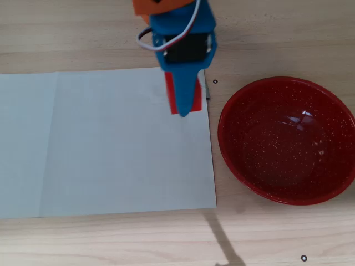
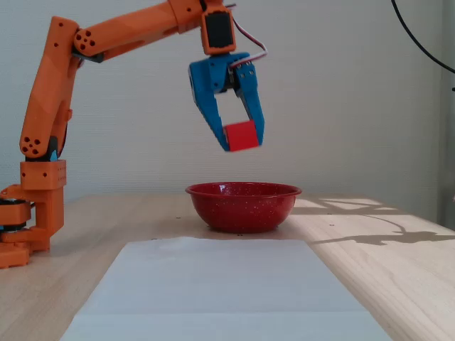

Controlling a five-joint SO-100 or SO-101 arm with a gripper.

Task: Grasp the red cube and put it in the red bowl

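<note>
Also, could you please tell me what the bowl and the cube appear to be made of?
The red bowl looks like enamelled metal or glazed ceramic: glossy, white-speckled, with bright reflections. The red cube looks like matte plastic or painted wood: flat colour, no shine.

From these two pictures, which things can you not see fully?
- Red cube, overhead view: mostly covered by the end effector.
- Arm, overhead view: cut off by the top edge.
- Red bowl, fixed view: inside hidden by its own wall.
- White sheet, overhead view: left end cut off.
</note>
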